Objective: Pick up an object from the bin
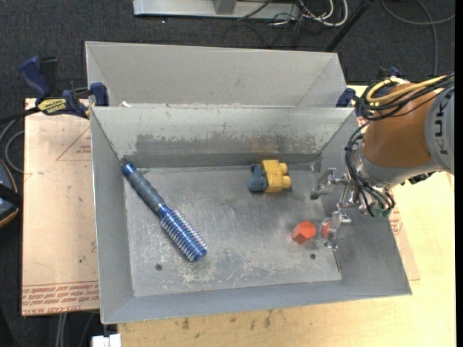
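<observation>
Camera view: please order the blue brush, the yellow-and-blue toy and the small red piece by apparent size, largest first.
1. blue brush, by far the longest
2. yellow-and-blue toy
3. small red piece
The differences are plain; no two look alike.

The arm (pixel 394 142) wears a rounded orange cover (pixel 405 132); black and yellow cables (pixel 382 97) loop over it; a grey segment (pixel 434 147) bears black lettering (pixel 447 125); the fingers (pixel 323 186) are bare silver metal.

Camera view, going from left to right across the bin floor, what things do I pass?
Blue brush → yellow and blue toy → small red block → gripper
</observation>
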Motion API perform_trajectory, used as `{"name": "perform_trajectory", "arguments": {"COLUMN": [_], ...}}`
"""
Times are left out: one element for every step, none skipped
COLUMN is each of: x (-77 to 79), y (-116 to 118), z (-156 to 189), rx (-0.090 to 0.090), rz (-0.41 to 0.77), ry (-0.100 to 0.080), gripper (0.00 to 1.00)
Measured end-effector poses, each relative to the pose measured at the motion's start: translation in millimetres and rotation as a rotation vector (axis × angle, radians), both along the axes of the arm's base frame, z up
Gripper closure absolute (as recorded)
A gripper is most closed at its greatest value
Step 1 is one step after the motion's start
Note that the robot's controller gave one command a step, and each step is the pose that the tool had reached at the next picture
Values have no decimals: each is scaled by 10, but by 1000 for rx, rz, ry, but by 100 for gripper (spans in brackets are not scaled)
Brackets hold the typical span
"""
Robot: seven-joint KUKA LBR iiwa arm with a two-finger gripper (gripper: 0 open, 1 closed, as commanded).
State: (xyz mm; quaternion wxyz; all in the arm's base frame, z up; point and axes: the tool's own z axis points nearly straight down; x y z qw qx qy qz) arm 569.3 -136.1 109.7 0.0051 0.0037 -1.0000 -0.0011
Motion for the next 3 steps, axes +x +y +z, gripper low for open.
{"name": "perform_trajectory", "arguments": {"x": [-149,-132,-259], "y": [-68,-76,-41], "z": [-372,-353,1204], "rx": [-1,-4,-4], "rz": [-110,-109,-105], "ry": [-21,-27,-22], "gripper": [0,100,100]}}
